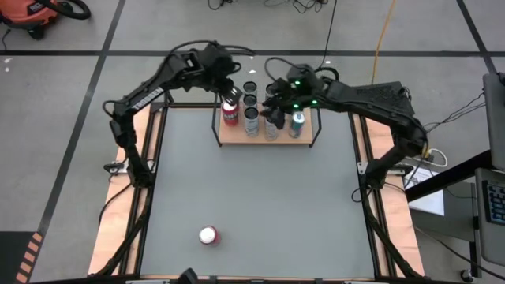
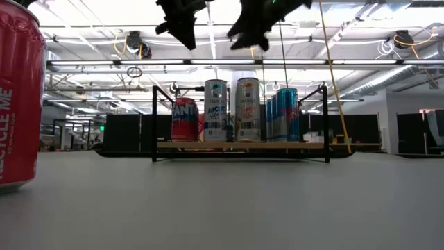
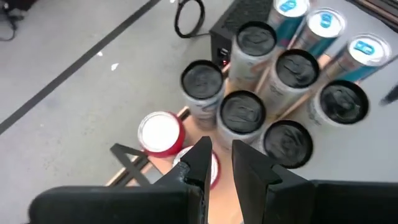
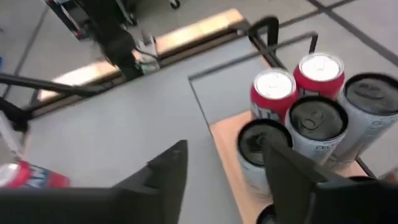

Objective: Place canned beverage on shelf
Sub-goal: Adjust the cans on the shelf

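Both grippers hang empty above the shelf: the left gripper with jaws nearly together, the right gripper with jaws apart. The one loose can stands upright at the table's near edge, well apart from both, slightly nearer the left arm's side.

Shelf: light wood board, thin black metal rod frames. Cans: glossy metal. Table: matt smooth grey. Hands: dark matt plastic.
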Available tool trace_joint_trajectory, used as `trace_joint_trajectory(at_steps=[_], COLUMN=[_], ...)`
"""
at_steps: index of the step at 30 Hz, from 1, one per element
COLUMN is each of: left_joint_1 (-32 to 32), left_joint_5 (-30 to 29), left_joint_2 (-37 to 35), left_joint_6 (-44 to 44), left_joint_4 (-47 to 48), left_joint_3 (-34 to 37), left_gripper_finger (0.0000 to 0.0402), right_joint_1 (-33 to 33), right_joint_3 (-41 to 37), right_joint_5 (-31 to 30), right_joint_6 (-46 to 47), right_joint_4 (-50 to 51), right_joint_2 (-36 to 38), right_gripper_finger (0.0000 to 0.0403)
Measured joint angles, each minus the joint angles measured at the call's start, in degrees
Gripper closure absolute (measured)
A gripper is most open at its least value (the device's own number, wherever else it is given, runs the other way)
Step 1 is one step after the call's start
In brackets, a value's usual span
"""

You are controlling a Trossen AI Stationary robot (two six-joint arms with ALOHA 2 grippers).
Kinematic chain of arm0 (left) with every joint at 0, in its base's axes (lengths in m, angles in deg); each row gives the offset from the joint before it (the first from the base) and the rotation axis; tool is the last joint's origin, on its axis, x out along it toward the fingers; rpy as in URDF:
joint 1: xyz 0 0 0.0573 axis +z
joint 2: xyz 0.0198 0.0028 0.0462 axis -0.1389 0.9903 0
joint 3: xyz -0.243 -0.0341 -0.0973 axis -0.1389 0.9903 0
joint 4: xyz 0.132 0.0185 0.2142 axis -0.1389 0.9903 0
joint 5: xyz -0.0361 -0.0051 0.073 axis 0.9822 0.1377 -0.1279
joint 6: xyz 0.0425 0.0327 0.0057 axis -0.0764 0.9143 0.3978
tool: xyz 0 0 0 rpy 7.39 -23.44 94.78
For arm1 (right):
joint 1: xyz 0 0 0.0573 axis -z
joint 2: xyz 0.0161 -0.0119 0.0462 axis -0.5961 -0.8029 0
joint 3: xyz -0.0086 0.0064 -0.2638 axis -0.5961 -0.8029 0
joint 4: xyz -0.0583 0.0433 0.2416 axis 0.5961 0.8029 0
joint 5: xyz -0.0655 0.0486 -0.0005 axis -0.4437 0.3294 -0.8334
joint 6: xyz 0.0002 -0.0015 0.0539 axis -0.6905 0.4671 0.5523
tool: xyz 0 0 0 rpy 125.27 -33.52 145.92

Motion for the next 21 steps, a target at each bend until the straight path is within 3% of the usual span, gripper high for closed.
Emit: trace_joint_trajectory(at_steps=[13,21], left_joint_1=[2.00,2.75], left_joint_5=[1.27,1.51], left_joint_2=[-1.57,-1.57], left_joint_6=[-1.84,-0.18], left_joint_4=[6.50,7.76], left_joint_3=[0.00,0.00], left_gripper_finger=[0.0343,0.0344], right_joint_1=[1.50,1.52], right_joint_3=[-0.02,-0.02], right_joint_5=[3.17,2.96], right_joint_6=[-2.56,-2.18], right_joint_4=[-4.80,-5.58], right_joint_2=[-9.03,-11.30], right_gripper_finger=[0.0392,0.0396])
